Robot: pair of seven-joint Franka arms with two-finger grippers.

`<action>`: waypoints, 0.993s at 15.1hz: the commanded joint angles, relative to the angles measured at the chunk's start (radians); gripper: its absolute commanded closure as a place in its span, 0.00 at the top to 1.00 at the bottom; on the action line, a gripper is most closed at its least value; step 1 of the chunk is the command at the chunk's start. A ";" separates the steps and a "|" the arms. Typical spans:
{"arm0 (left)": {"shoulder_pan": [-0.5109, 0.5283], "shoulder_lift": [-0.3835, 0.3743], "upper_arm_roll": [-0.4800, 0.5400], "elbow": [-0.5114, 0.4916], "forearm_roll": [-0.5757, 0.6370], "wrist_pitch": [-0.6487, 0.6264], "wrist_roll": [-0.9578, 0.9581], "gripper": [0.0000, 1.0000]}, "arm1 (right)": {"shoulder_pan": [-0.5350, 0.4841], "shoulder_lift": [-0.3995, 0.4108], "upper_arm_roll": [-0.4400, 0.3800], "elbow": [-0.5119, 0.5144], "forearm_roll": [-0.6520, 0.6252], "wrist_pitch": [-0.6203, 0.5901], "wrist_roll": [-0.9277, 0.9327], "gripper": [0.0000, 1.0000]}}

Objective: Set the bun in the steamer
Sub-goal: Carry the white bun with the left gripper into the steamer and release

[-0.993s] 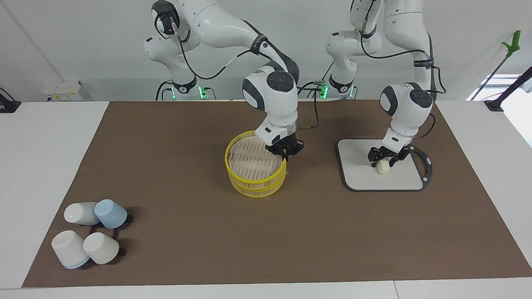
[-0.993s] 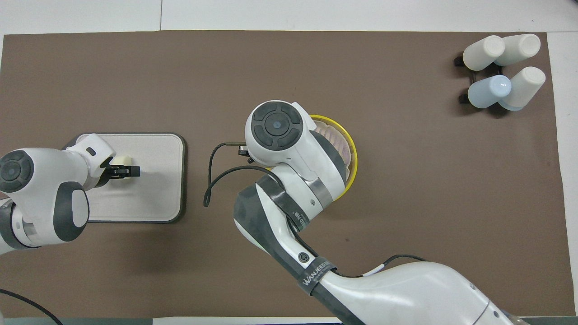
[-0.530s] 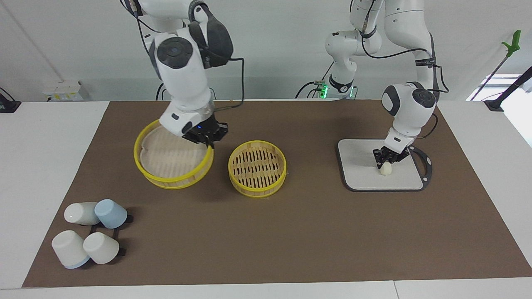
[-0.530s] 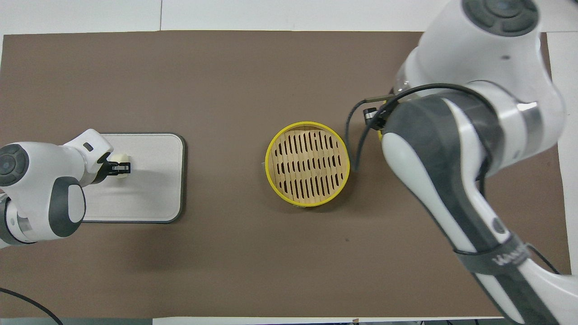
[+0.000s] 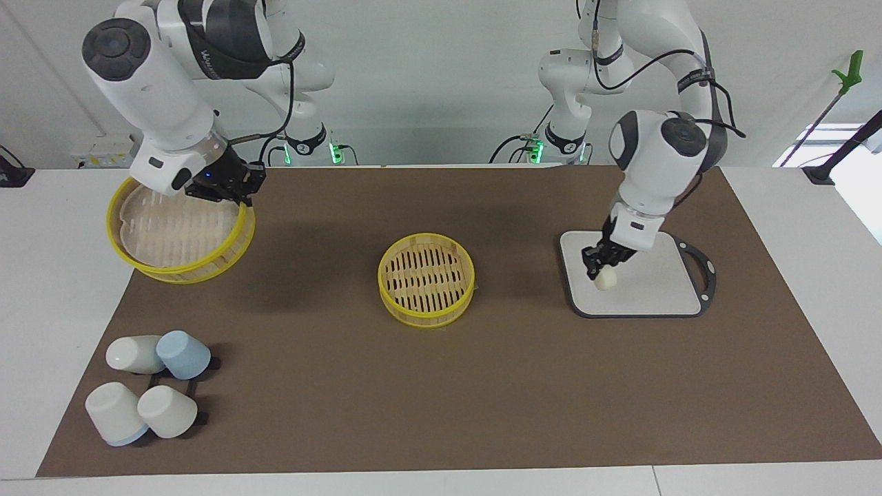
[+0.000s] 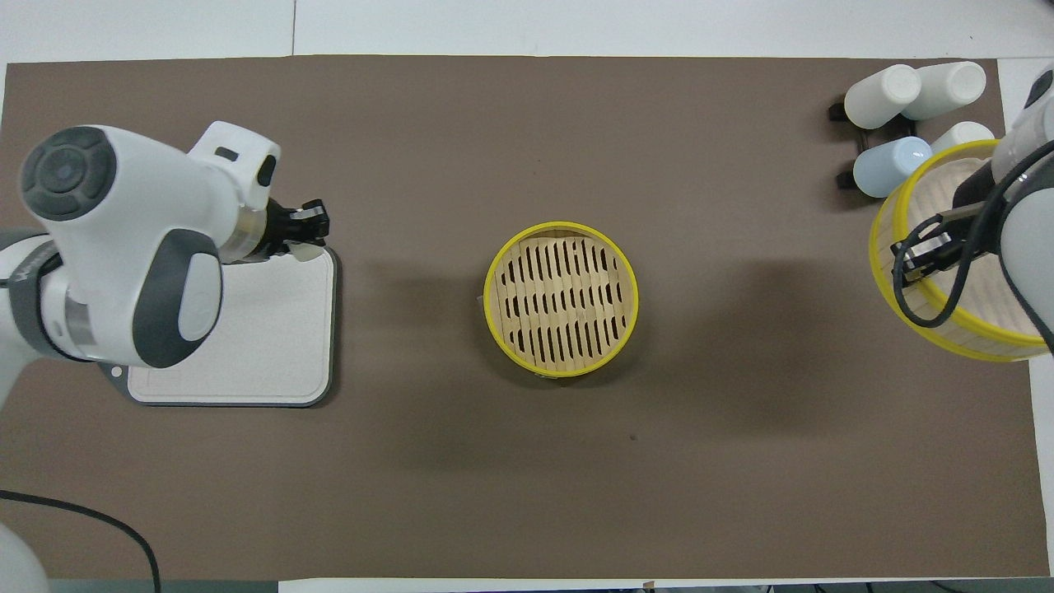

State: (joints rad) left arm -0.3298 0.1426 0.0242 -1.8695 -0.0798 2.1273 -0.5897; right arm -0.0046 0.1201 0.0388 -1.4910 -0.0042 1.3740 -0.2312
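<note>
**Bun lifted off the board, steamer base open at mid-mat**

The steamer base [image 5: 426, 279] sits at the centre of the brown mat [image 5: 524, 386], uncovered. Its yellow rim rings a pale slatted floor with dark gaps between the slats, and nothing lies in it. The steamer's lid (same yellow rim, pale top) hangs tilted in the air over the mat's edge at the right arm's end, toward the corner nearer the robots. The right gripper [image 5: 231, 189] is pinched shut on its rim.

The bun [image 5: 605, 278] is a small cream-white rounded lump, smooth and slightly oval. The left gripper [image 5: 598, 264] has its fingers pressed onto the bun's top, holding it over the edge of the grey-rimmed cutting board [image 5: 654, 289] that faces the steamer base. The bun is raised well above the board's pale surface. In the overhead view only a sliver of bun [image 6: 310, 254] shows under the left gripper [image 6: 311, 224], over a corner of the board [image 6: 272, 329].

The board lies toward the left arm's end of the mat and carries nothing.

Four cups [image 5: 148, 393] lie tipped on a dark rack at the mat's corner farthest from the robots at the right arm's end: three white, one light blue.
</note>
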 commanded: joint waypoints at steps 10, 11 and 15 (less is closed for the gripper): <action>-0.429 0.267 0.022 0.070 0.014 0.275 -0.383 0.31 | -0.003 -0.056 0.015 -0.087 -0.014 0.033 -0.027 0.00; -0.436 0.273 0.022 0.069 0.014 0.284 -0.384 0.34 | -0.002 -0.057 0.018 -0.089 -0.014 0.042 -0.025 0.00; -0.440 0.272 0.022 0.069 0.014 0.290 -0.429 1.00 | 0.000 -0.066 0.021 -0.104 -0.014 0.045 -0.020 0.00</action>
State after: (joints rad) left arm -0.7542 0.4317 0.0301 -1.7852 -0.0845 2.4055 -0.9785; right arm -0.0050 0.0947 0.0555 -1.5518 -0.0043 1.3940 -0.2504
